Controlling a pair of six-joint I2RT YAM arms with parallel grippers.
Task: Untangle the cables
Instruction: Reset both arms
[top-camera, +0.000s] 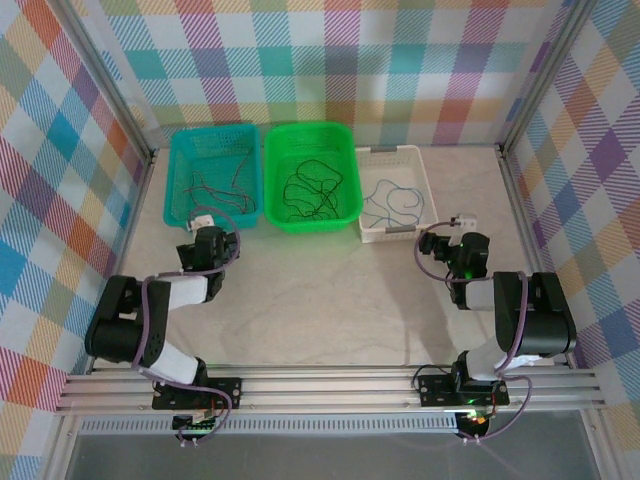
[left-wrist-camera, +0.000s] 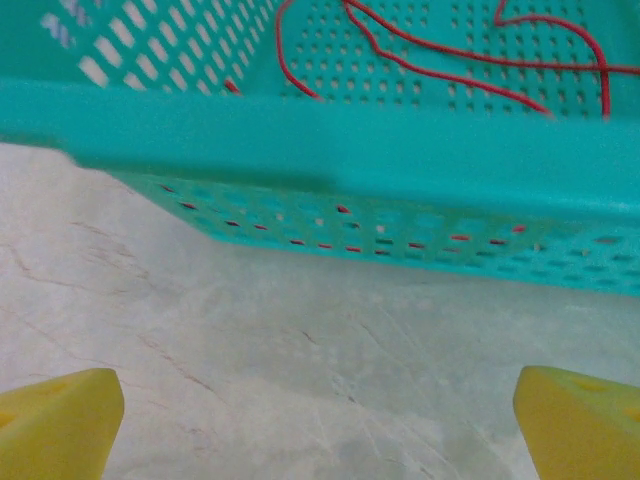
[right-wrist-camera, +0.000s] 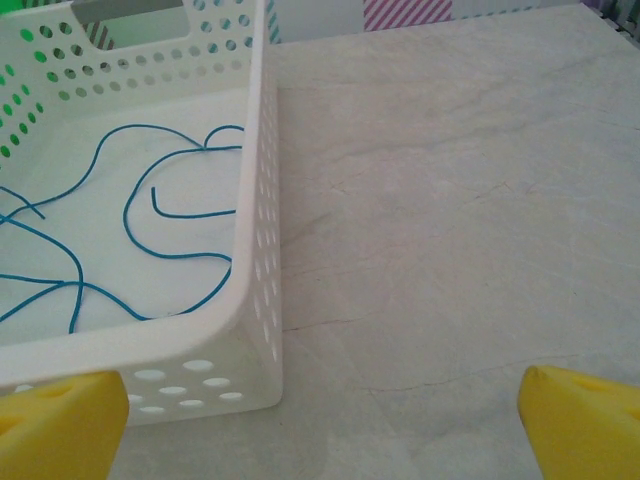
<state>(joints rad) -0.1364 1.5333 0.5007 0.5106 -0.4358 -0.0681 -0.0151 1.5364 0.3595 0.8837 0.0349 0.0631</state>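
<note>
Yellow-tipped jaws of the left gripper (left-wrist-camera: 320, 425) and right gripper (right-wrist-camera: 320, 425) were spread wide and empty beside the teal basket (left-wrist-camera: 300, 135) of red cables (left-wrist-camera: 440, 48) and the white basket (right-wrist-camera: 262, 200) of blue cables (right-wrist-camera: 190, 214), so 1 loose strand was best pinched mid-length, clear of the walls.

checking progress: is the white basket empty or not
Not empty: thin blue cables lie loosely spread on the floor of the white basket.

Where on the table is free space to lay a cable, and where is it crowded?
Free: the table centre, between the basket row and the two arms; also the strip right of the white basket. Crowded: the back, where teal basket, green basket and white one stand close, holding cables, with the open left tool and right tool at their near rims.
</note>
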